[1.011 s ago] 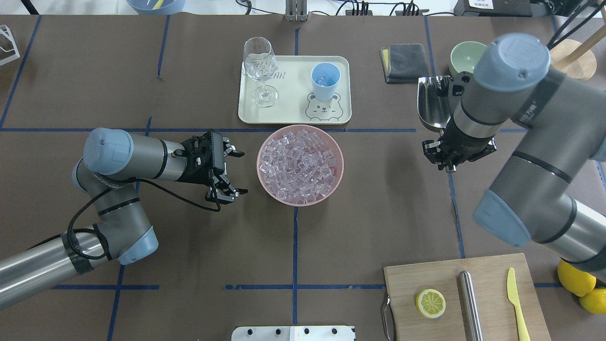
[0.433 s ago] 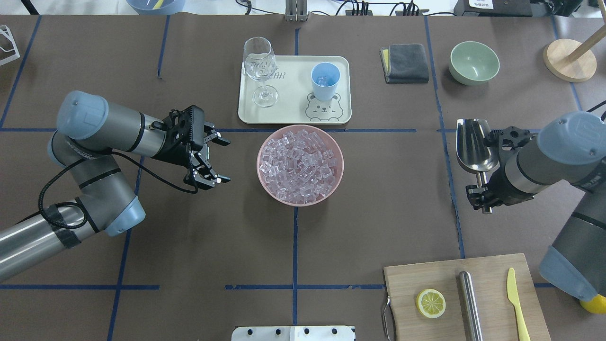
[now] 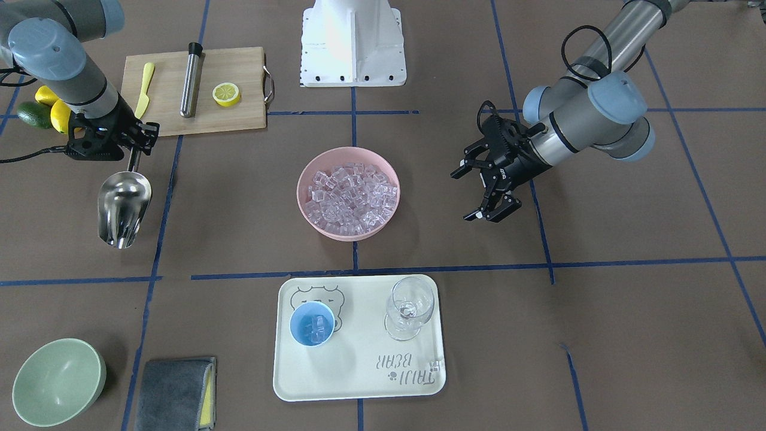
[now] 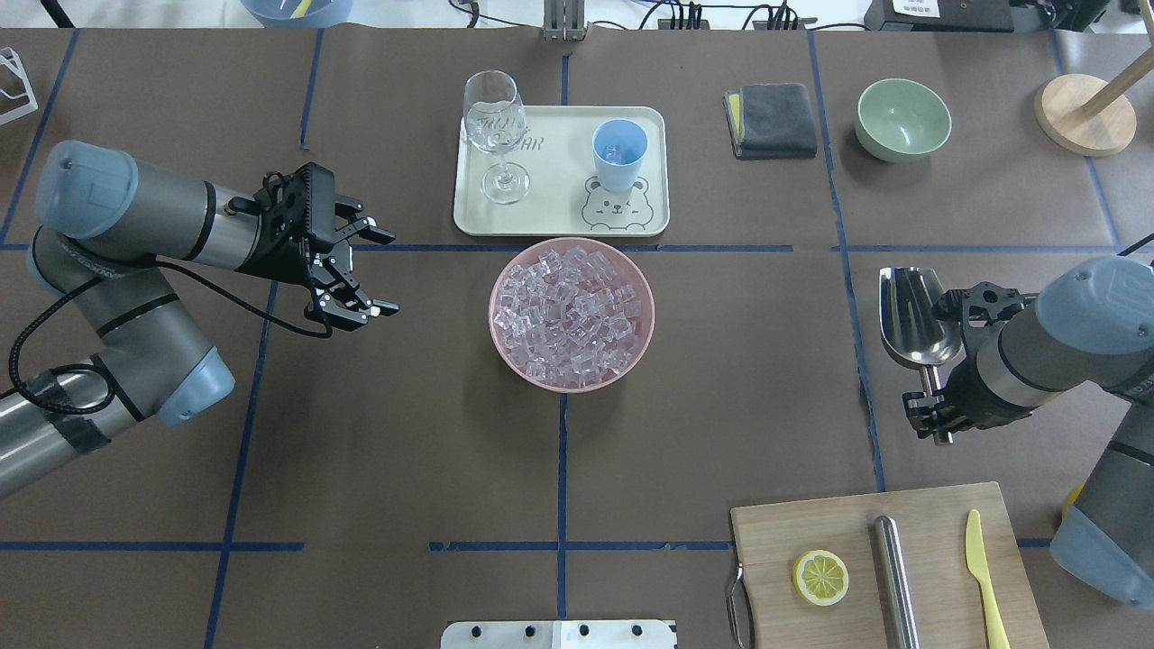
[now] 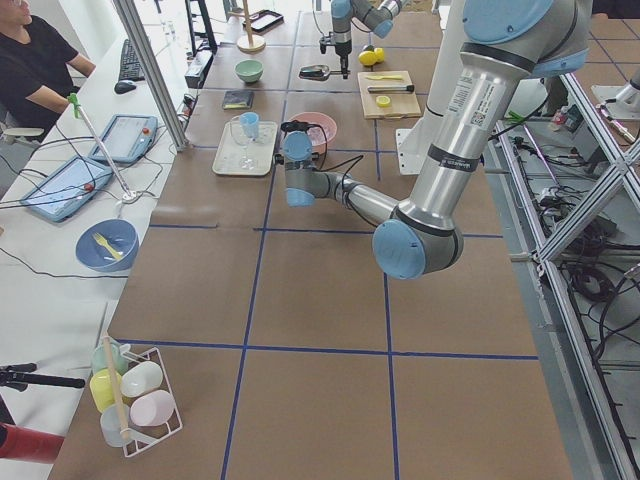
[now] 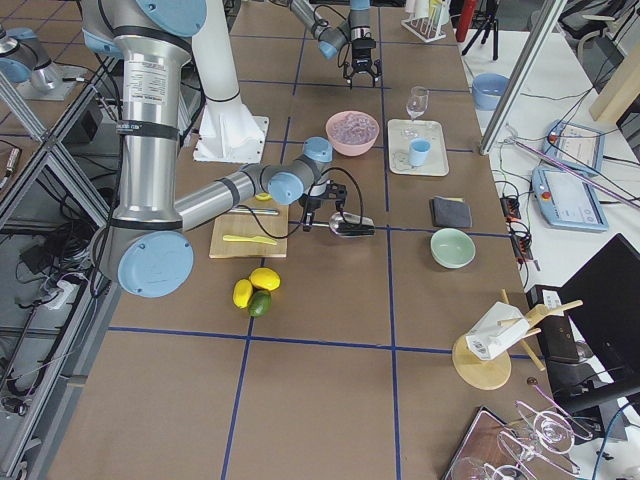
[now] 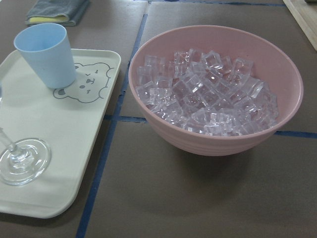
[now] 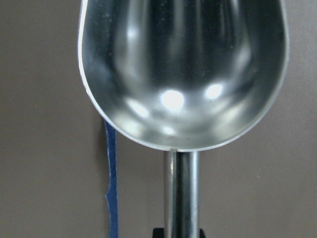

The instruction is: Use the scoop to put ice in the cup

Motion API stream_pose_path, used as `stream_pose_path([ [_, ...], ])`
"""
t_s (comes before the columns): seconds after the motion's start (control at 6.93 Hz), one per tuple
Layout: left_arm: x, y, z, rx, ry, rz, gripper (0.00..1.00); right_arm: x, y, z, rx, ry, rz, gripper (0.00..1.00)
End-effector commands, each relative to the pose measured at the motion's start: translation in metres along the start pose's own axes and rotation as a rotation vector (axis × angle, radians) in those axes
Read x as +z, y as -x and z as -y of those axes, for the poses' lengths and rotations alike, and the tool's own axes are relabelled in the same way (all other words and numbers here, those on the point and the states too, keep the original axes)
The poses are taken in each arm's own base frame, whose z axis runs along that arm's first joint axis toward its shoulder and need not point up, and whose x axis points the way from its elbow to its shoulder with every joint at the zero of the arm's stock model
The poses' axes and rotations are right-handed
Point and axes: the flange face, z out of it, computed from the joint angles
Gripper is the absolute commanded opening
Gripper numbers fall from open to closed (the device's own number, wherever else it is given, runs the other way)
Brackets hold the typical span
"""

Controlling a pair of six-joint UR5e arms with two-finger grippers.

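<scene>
The ice fills a pink bowl [image 4: 572,313] mid-table, also in the front view [image 3: 349,194] and the left wrist view [image 7: 208,106]. The light-blue cup [image 4: 619,153] stands on a cream tray [image 4: 559,221] and holds a few cubes [image 3: 313,328]. My right gripper [image 4: 933,422] is shut on the thin handle of the steel scoop [image 4: 918,315], far right of the bowl. The scoop's trough [image 8: 183,69] is empty and hangs over bare table. My left gripper [image 4: 394,273] is open and empty, left of the bowl.
A wine glass [image 4: 494,135] stands on the tray beside the cup. A grey cloth [image 4: 771,119] and a pale green bowl [image 4: 903,117] lie at the far right. A cutting board [image 4: 888,568] with a lemon half, steel cylinder and yellow knife lies near right.
My right arm has swung right and back toward the robot, carrying the scoop away from the green bowl. My left gripper has drawn back left, away from the pink bowl, still open.
</scene>
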Motion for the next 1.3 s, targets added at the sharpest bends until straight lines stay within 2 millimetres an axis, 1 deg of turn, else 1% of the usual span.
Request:
stream_pose_path([
  [0.0, -0.019, 0.009, -0.023, -0.023, 0.025, 0.031, 1.0, 0.013, 0.002, -0.006, -0.012, 0.02, -0.016, 0.0],
  [0.14, -0.052, 0.02, -0.047, -0.047, 0.044, 0.076, 1.0, 0.02, 0.003, -0.007, -0.017, 0.027, -0.024, 0.0],
  [0.29, -0.097, 0.016, -0.084, -0.08, 0.074, 0.122, 1.0, 0.025, 0.003, -0.008, -0.019, 0.034, -0.031, 0.0],
  [0.43, -0.113, 0.008, -0.107, -0.105, 0.101, 0.132, 1.0, 0.027, 0.004, -0.008, -0.021, 0.037, -0.032, 0.0],
  [0.58, -0.121, 0.008, -0.12, -0.121, 0.116, 0.142, 1.0, 0.029, 0.004, -0.008, -0.021, 0.039, -0.035, 0.0],
  [0.72, -0.14, 0.01, -0.141, -0.149, 0.14, 0.171, 1.0, 0.028, 0.004, -0.007, -0.02, 0.036, -0.034, 0.0],
  [0.87, -0.161, 0.009, -0.169, -0.187, 0.175, 0.204, 1.0, 0.031, 0.004, -0.007, -0.018, 0.041, -0.037, 0.37],
  [1.01, -0.195, 0.007, -0.204, -0.24, 0.213, 0.249, 1.0, 0.026, 0.006, -0.006, -0.02, 0.032, -0.029, 0.99],
  [1.16, -0.233, 0.0, -0.246, -0.317, 0.266, 0.301, 1.0, 0.024, 0.008, -0.006, -0.023, 0.028, -0.024, 1.0],
])
